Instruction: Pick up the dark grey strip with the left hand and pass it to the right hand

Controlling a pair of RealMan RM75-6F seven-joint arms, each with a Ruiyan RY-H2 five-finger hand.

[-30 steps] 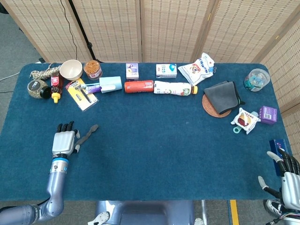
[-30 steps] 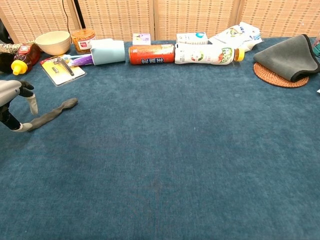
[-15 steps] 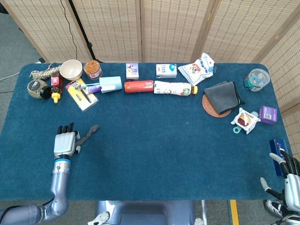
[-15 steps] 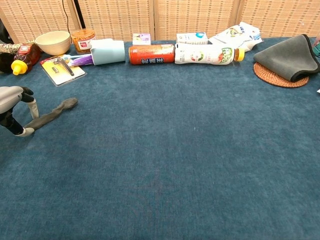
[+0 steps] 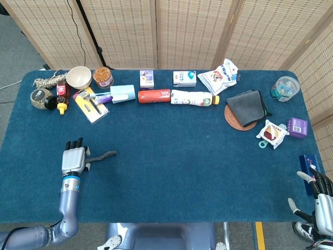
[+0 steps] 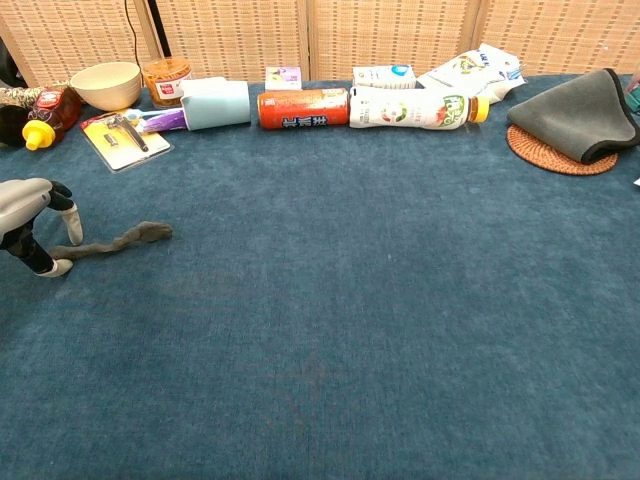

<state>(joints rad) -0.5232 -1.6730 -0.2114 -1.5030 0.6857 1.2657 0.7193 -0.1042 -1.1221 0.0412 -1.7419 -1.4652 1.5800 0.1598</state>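
The dark grey strip (image 5: 103, 155) (image 6: 120, 241) lies wavy on the blue table (image 5: 171, 156), near its left front. My left hand (image 5: 74, 159) (image 6: 30, 215) sits at the strip's left end, palm down. A fingertip and the thumb stand apart on either side of that end in the chest view, while the rest of the strip rests on the cloth. My right hand (image 5: 320, 200) hangs at the table's front right corner, fingers spread and holding nothing; the chest view does not show it.
Along the back stand a bowl (image 5: 78, 77), a jar (image 5: 103, 77), a light blue cup (image 5: 123, 94), a red can (image 5: 154, 96), a white bottle (image 5: 191, 98) and snack packs. A grey cloth on a coaster (image 5: 244, 109) sits back right.
My left hand has sunk slightly. The strip has swung from a diagonal to nearly level and turned wavy. The right hand has barely shifted.
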